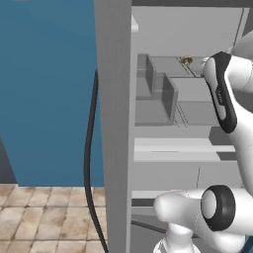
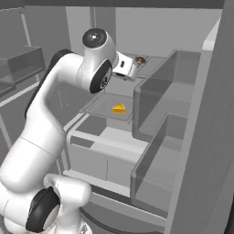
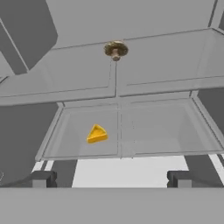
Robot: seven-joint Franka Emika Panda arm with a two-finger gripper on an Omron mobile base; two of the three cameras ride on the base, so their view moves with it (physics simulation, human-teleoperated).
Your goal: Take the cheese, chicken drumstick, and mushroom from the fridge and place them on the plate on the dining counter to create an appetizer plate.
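Inside open fridge [image 2: 192, 137]: cheese [image 3: 96, 134] on lower shelf, mushroom [image 3: 115, 50] on upper shelf behind. Fingers [image 3: 111, 178] spread wide, empty, short of cheese.

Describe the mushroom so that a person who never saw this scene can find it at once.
Look inside the open grey fridge, at the thin shelves. The mushroom sits on the shelf above the one holding the cheese. It is a small tan-brown round cap, not a bright yellow wedge.

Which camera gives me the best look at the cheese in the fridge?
The hand view: the cheese lies unobstructed on a shelf, wedge shape clear. The right base view shows it smaller, beside the arm. In the left base view the arm covers that part of the fridge.
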